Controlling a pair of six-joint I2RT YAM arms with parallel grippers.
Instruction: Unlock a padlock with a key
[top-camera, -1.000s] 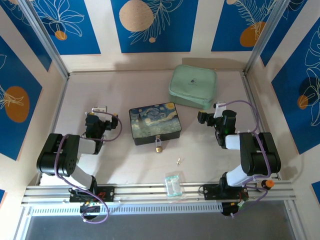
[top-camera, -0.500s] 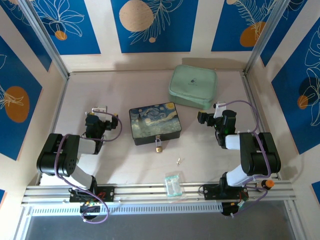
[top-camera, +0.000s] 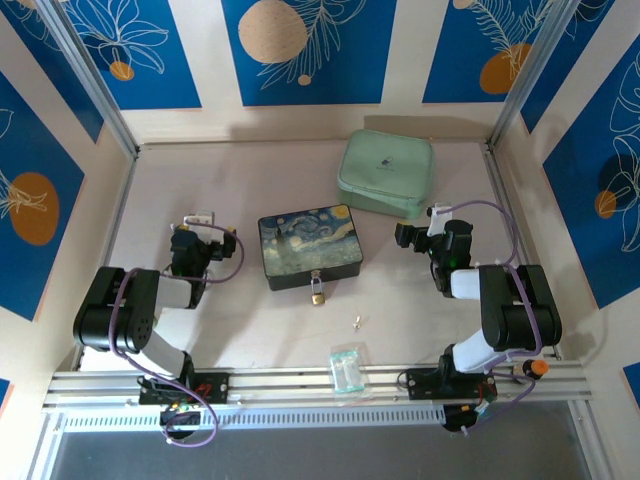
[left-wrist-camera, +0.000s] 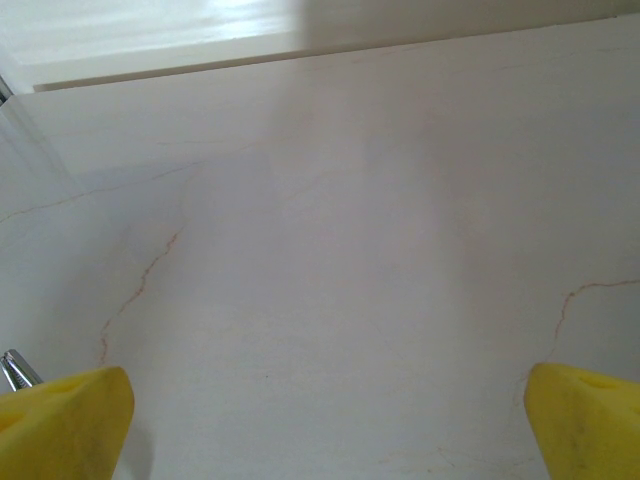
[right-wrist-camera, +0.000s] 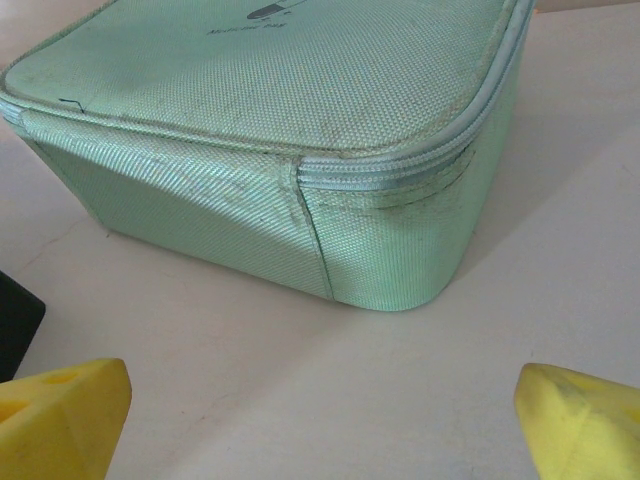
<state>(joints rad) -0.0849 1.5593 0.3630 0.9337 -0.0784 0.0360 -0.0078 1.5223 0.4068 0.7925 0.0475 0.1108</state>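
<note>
Padlock (top-camera: 317, 292) points shackle-first at the painted box (top-camera: 308, 245).

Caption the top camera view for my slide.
Left gripper and right gripper, both open, flank a painted box with its brass padlock; the key lies loose on the table.

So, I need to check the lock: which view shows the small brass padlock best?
The top external view: the brass padlock sits at the near edge of the Starry Night box. Left wrist faces bare tabletop; right wrist, the mint-green fabric case.
</note>
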